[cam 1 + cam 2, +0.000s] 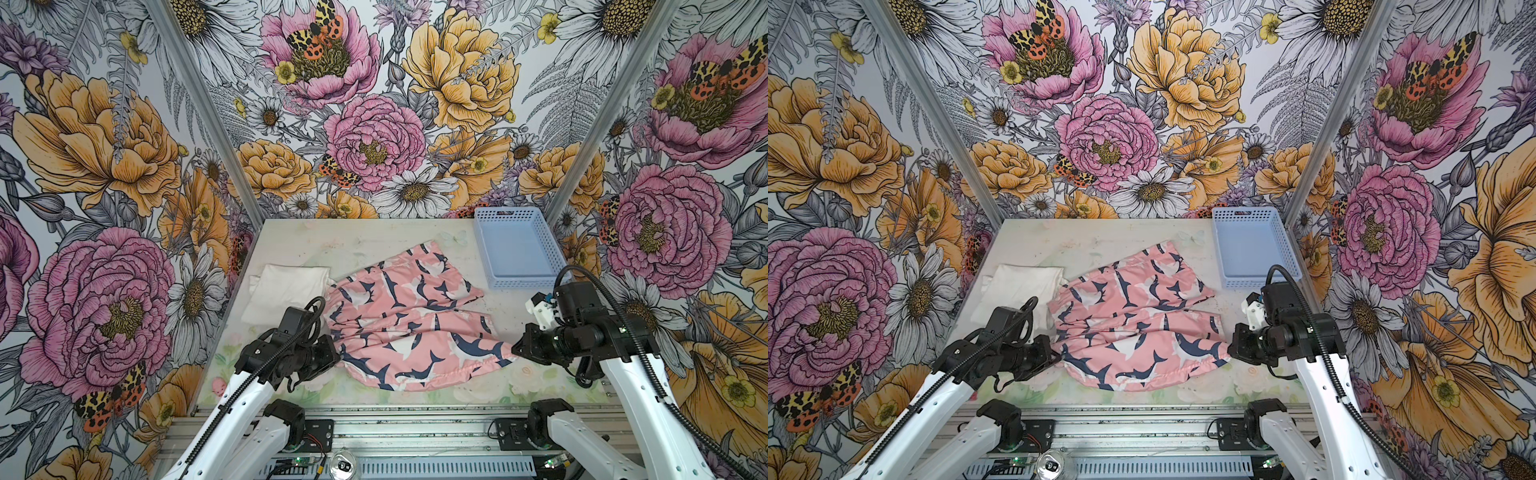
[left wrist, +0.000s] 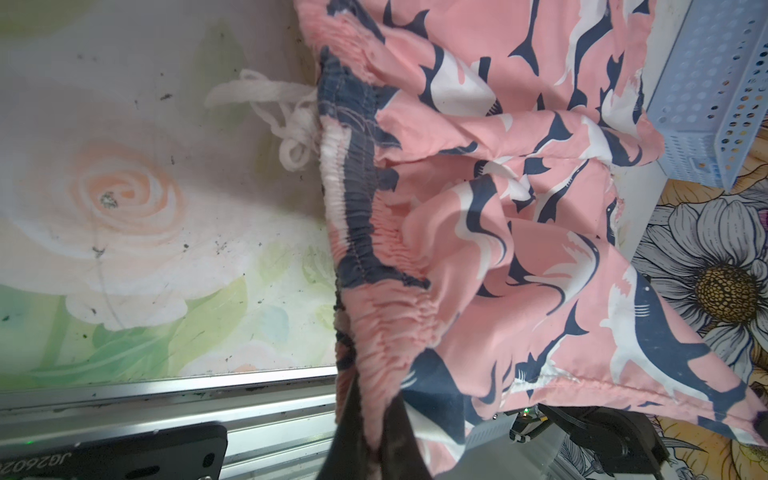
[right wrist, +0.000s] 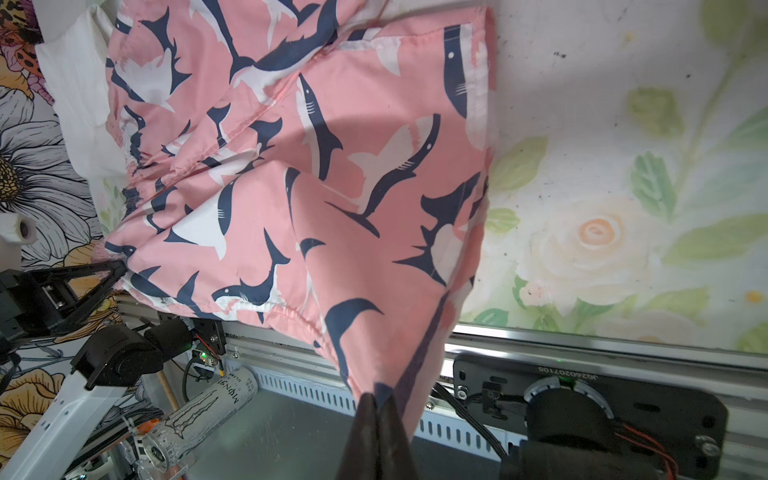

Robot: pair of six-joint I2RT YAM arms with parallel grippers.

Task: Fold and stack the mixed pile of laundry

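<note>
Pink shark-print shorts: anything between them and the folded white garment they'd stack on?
Nothing visible. The pink shark-print shorts adjoin the folded white garment. The left gripper and right gripper are shut on their near corners; the left arm hides that garment's near corner in both top views.

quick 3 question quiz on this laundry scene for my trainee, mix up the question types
1. True or false: the light blue basket holds a garment.
2. Which part of the pink shark-print shorts does the left tool pinch? A) the elastic waistband B) a leg hem C) a back pocket
3. Fill in: in both top views the folded white garment lies to the ___ of the shorts.

Key: 1 false, the basket is empty. 2 A. 3 left.
</note>
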